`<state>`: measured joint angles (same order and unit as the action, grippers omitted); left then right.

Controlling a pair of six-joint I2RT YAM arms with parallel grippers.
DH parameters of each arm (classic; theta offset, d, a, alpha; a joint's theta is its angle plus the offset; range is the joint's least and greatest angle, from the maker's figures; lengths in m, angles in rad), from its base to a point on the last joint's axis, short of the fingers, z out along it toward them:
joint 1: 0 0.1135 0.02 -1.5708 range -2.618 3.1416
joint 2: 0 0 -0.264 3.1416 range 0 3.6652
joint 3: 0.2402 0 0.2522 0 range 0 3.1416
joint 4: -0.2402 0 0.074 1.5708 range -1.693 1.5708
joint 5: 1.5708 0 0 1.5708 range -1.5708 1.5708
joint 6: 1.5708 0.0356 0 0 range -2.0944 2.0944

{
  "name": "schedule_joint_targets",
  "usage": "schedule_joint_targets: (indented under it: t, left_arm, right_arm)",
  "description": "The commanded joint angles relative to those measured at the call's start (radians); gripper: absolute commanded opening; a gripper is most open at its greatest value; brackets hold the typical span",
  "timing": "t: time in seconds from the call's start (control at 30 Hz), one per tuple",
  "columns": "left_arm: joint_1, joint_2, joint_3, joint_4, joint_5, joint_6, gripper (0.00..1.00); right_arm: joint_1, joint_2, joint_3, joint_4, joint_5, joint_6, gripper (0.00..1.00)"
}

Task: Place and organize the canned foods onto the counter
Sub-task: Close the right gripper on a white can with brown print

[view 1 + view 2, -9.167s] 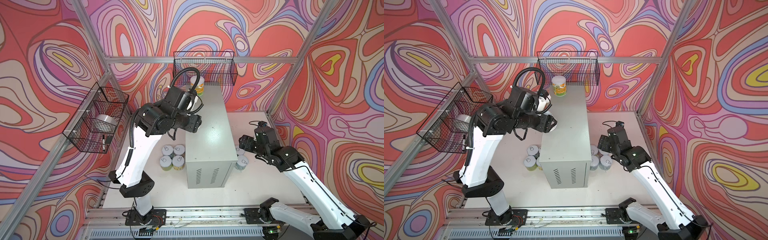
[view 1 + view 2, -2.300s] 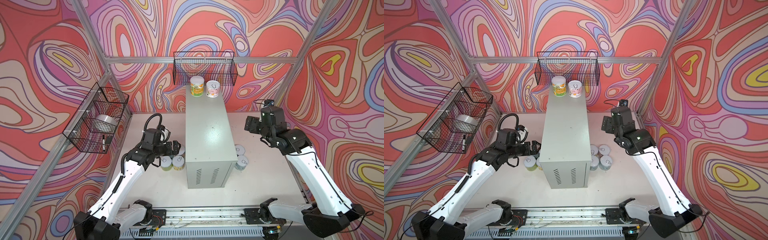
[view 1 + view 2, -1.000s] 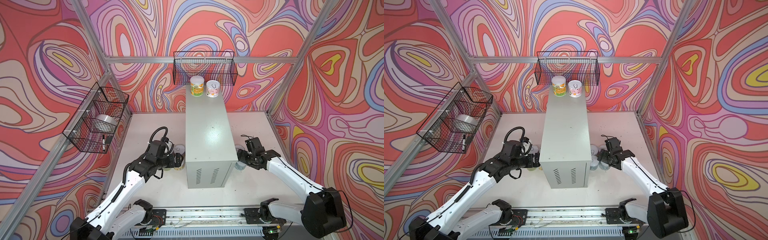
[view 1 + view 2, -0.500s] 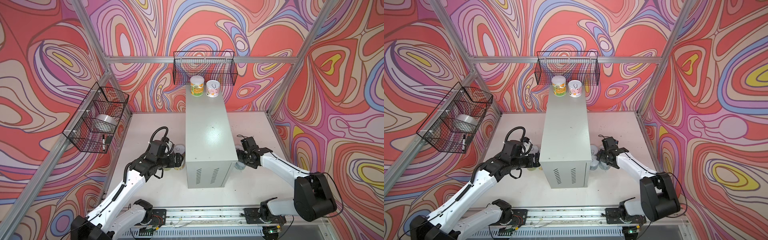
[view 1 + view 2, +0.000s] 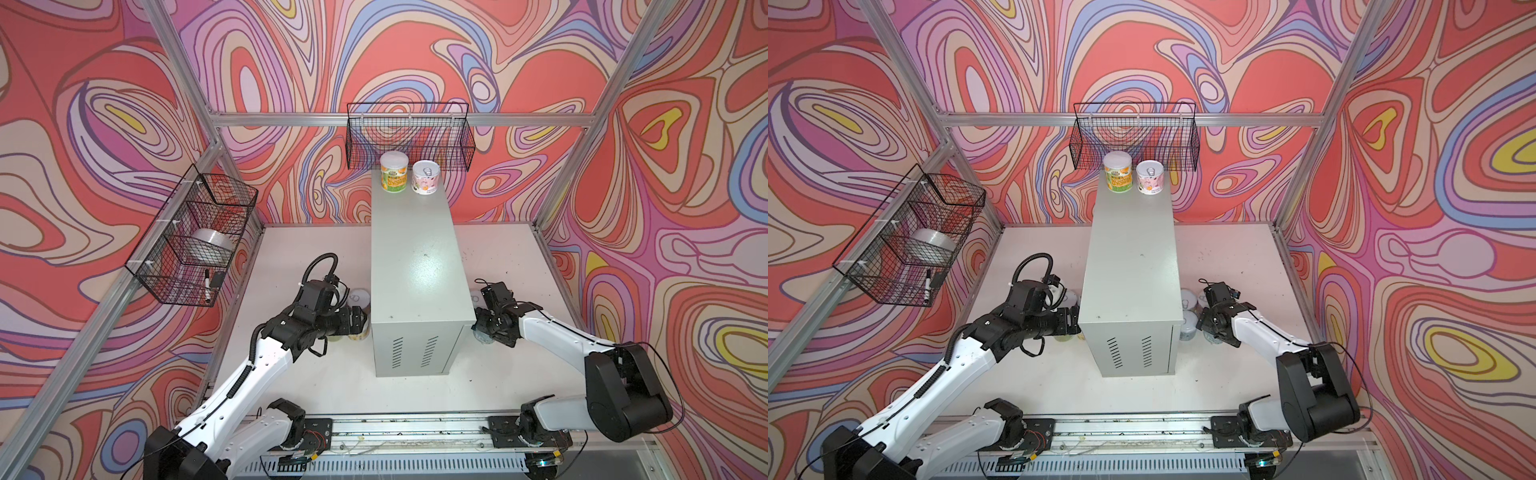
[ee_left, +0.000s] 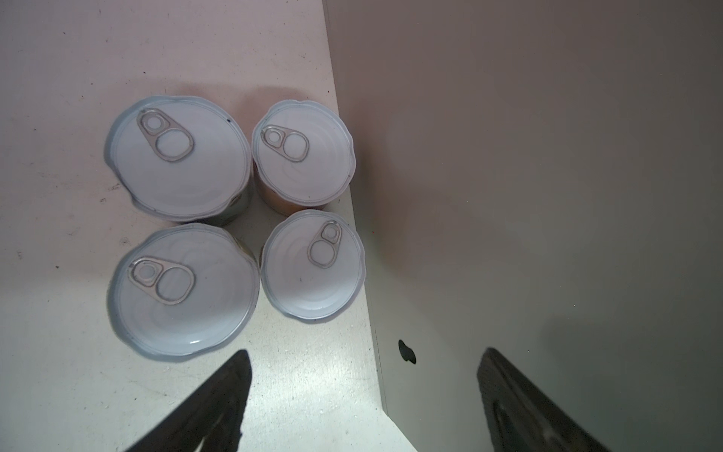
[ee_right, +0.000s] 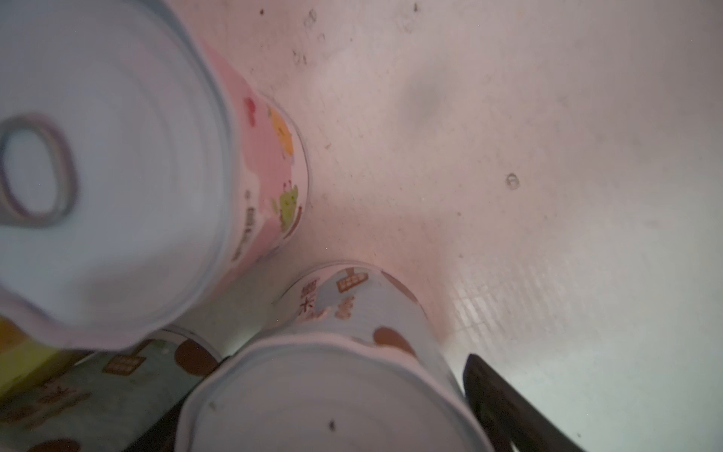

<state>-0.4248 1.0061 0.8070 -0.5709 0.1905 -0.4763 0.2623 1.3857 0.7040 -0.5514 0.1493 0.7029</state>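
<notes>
Two cans (image 5: pixel 393 178) (image 5: pixel 425 178) upright at the counter's (image 5: pixel 415 257) 12 o'clock end, labels unreadable. Left gripper (image 6: pixel 364 352) spread; right gripper (image 7: pixel 324 383) straddles a blue can (image 7: pixel 352 309), cannot tell if pinching

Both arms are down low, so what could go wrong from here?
The right hand straddles the pale blue can, close beside the pink can; lifting may topple that neighbour.
The left hand hangs open by the counter; the nearest can sits close to its wall, so a finger may jam.
</notes>
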Motion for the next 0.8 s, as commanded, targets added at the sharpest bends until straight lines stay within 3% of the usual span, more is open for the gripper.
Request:
schedule_joint_targets:
  t: [0.0,0.33,0.4,0.47,0.77]
  left_arm:
    - [-0.002,0.002,0.004,0.014,0.0,-0.013,0.91]
    - [-0.002,0.001,-0.011,0.026,0.01,-0.021,0.91]
    - [-0.003,0.007,-0.008,0.026,0.01,-0.018,0.91]
    - [-0.002,0.013,0.0,0.023,0.013,-0.011,0.91]
    - [-0.003,0.058,0.064,0.009,0.06,0.01,0.91]
  right_arm:
    - [-0.007,0.0,-0.015,0.024,-0.001,0.019,0.9]
    - [-0.008,0.014,-0.032,0.042,-0.026,0.011,0.76]
    - [-0.008,0.01,-0.031,0.034,-0.021,0.001,0.49]
    - [-0.007,0.002,-0.022,0.018,-0.014,-0.006,0.0]
    - [-0.008,-0.13,0.09,-0.164,-0.012,-0.1,0.0]
